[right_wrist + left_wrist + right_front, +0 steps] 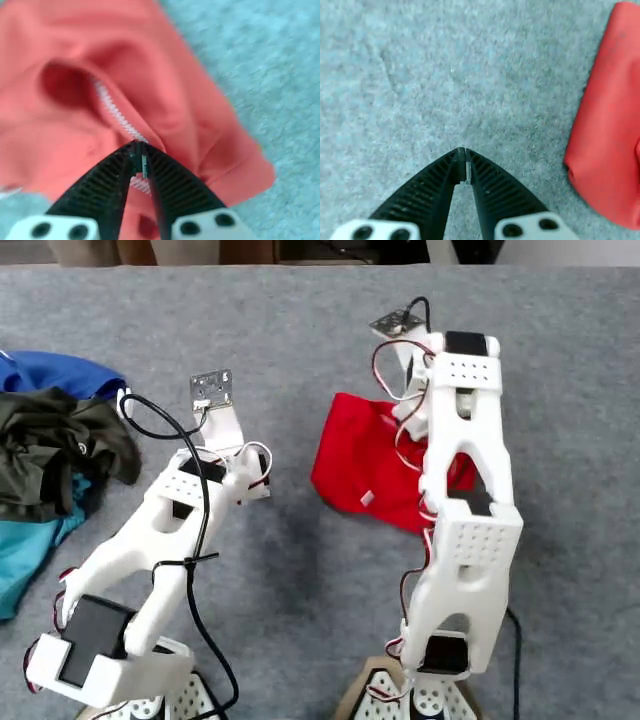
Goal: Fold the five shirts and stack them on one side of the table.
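The right gripper [138, 157] is pinched shut, its tips meeting over the white-stitched seam of the red shirt [75, 125], which lies crumpled mid-table; whether cloth is caught I can't tell. The left gripper [461, 165] is closed on nothing above the grey table [445, 75] beside it. A blue shirt [50, 370], a dark olive shirt [60, 440] and a teal shirt [25, 550] lie heaped at the table's edge on that arm's side.

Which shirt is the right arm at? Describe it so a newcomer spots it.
On the grey table, look near the middle, under the right gripper, away from the pile on the left arm's side. It's the red shirt, lying alone; the piled shirts are blue, dark olive and teal.
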Controlling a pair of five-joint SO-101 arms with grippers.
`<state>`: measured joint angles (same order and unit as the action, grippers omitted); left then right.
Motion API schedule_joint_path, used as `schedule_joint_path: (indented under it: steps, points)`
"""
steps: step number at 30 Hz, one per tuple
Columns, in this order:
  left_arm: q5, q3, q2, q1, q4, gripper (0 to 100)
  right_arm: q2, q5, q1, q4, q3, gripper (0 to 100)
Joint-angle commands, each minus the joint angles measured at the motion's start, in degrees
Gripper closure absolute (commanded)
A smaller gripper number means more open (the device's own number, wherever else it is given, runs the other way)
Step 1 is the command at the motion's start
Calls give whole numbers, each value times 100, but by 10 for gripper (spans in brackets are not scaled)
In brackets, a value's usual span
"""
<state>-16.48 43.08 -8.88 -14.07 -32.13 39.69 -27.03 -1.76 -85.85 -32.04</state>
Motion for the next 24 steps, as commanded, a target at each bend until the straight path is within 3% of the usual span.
schedule_joint_path:
  steps: [1,16,19,22,24]
  points:
    - [-18,0,-251,9,105,980,110,44,-242,659,-92,993]
    - [-9,26,-251,0,264,980,57,26,-532,2690,-127,993]
    - [-9,35,-251,0,264,980,-101,-44,-532,2198,-409,993]
    - [62,35,-251,0,264,980,-268,-765,-374,1160,-769,993]
    - [176,35,-251,0,264,980,-330,-844,-295,589,-980,993]
